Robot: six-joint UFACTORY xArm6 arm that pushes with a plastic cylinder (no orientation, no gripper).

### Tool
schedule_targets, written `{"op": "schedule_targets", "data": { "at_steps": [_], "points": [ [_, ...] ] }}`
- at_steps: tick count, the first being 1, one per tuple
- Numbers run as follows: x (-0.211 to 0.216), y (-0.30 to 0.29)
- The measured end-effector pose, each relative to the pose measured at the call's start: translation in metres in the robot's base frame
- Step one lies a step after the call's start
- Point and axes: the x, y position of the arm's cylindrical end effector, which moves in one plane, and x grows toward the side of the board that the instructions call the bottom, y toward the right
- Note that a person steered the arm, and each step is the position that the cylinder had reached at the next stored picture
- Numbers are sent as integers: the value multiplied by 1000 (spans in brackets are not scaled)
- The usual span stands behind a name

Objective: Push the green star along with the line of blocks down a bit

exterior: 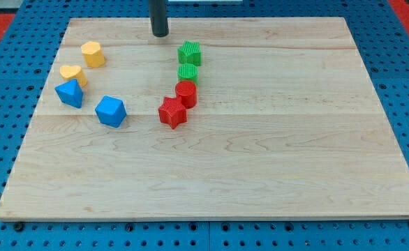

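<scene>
My tip (160, 33) stands near the view's top of the wooden board (274, 153), at the lower end of a straight dark rod that enters from the view's top edge. It carries no jaws, so nothing opens or closes, and it touches no block; it lies up and to the view's left of the green star (189, 53), with bare wood between them.

Camera view. The green star heads a short line of four blocks near the board's centre. Just below it, touching, sits a green cylinder (188, 73); below that a red cylinder (186, 93); and at the lower end, shifted toward the view's left, a red star (172, 113). The line's long axis runs from the view's top downward, bending slightly leftward at its foot. The exact heading of the green star's points cannot be resolved.

On the view's left, well apart from the line, lie a yellow hexagonal block (93, 54), a yellow heart (72, 73), a blue block (70, 93) touching the heart's lower edge, and a second blue block (111, 111).

The board is pale planked wood. It rests on a blue perforated surface (5, 77), with red patches at the view's upper corners.
</scene>
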Motion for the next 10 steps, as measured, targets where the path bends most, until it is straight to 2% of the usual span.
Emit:
{"op": "schedule_targets", "data": {
  "at_steps": [1, 2, 6, 7, 8, 9, 10],
  "points": [
    [-3, -4],
    [44, 25],
    [39, 24],
    [49, 25],
    [113, 37],
    [146, 52],
    [146, 48]
  ]
}}
